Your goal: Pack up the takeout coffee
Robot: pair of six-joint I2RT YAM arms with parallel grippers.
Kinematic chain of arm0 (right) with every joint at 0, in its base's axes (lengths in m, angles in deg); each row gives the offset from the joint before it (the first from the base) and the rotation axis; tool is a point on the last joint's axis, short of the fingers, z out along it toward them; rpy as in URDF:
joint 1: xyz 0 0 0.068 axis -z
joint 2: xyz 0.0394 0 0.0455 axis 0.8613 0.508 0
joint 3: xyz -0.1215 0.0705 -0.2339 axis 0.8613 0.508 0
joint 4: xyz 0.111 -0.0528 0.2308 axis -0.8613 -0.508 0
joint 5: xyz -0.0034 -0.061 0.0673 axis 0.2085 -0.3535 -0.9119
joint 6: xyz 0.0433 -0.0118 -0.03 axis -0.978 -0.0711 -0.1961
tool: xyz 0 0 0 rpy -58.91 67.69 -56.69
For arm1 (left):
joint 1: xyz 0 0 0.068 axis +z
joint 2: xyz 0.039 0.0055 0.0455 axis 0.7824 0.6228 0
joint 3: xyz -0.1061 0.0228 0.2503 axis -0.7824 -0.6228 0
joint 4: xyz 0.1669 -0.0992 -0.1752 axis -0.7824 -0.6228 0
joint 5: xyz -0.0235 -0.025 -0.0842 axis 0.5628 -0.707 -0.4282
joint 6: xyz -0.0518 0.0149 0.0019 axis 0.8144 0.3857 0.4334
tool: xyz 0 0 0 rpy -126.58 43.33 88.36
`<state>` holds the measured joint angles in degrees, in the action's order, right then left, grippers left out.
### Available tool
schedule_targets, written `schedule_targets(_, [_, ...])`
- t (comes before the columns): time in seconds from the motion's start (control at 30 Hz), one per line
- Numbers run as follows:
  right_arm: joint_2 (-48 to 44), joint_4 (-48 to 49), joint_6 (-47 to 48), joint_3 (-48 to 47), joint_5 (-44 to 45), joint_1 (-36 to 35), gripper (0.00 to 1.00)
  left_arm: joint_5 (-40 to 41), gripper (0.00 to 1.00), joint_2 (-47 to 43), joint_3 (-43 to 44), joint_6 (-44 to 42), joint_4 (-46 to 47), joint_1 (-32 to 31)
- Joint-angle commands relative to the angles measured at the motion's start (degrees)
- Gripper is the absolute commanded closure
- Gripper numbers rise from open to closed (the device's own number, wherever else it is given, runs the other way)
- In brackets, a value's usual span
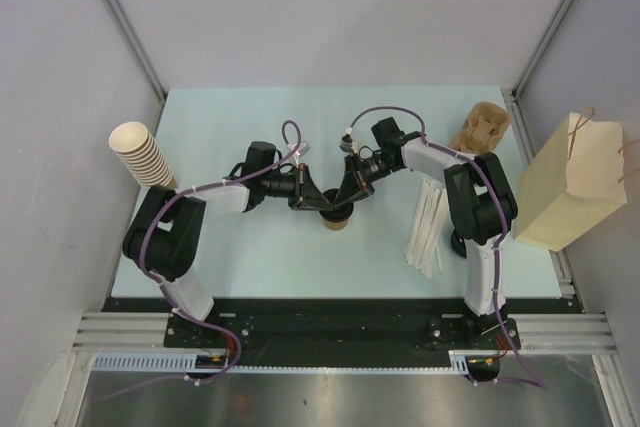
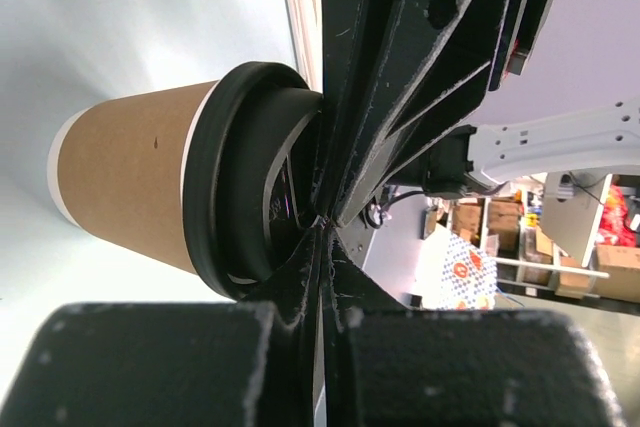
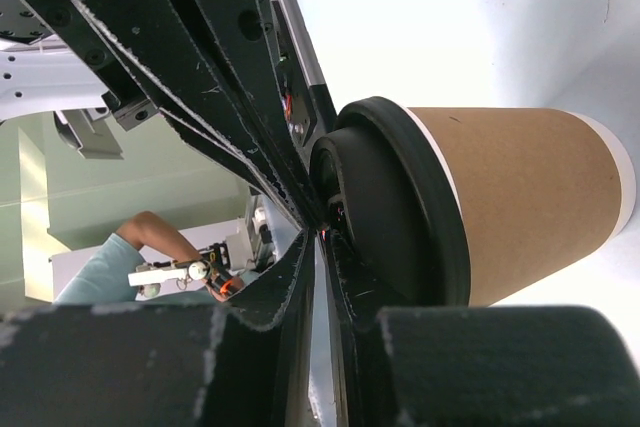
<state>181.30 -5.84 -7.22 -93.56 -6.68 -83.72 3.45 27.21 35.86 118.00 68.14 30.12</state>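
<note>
Nearest the overhead camera, my two arms are bolted to a black rail (image 1: 320, 319) at the table's front edge. Beyond it lies the pale table (image 1: 250, 127). At its right edge a tan paper bag (image 1: 575, 187) with handles stands upright, and what it holds is hidden from me. At the left edge a stack of nested tan cups (image 1: 140, 152) stands upright, its pale open mouth facing up. A brown pulp carrier tray (image 1: 482, 127) sits tilted at the far right, near my right arm and well apart from the cup. White sticks (image 1: 428, 227) lie in a loose bundle beside the right arm's base. The brown takeout cup (image 1: 337, 219) stands upright at mid-table, capped by a black lid (image 2: 235, 187), so its contents cannot be seen. My left gripper (image 2: 325, 219) has its fingers pressed together, tips against the lid's top. My right gripper (image 3: 322, 235) meets the lid from the other side. Only a thin slit shows between its fingers, and I cannot tell whether they nip the lid.
</note>
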Motion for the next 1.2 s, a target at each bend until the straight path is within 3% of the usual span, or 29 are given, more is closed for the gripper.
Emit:
schedule_targets(0.0, [8.5,-0.94,2.49,3.98,23.84,-0.1,0.85,13.5,1.0,1.08,-1.68,-8.12,-8.59,0.1])
schedule_targets(0.43, [-3.17,-0.94,4.43,3.72,11.98,-3.43,0.8,2.35,0.9,-4.27,-2.56,-1.45,2.48,-0.34])
schedule_targets(0.73, [-9.16,3.89,-0.67,3.02,5.04,-0.36,0.77,1.81,0.9,-7.97,-0.63,-0.13,3.71,-0.26])
schedule_targets(1.17, [-8.72,8.91,-7.88,1.7,0.46,-0.45,0.77,2.6,0.89,-6.04,0.6,0.57,4.33,-0.52])
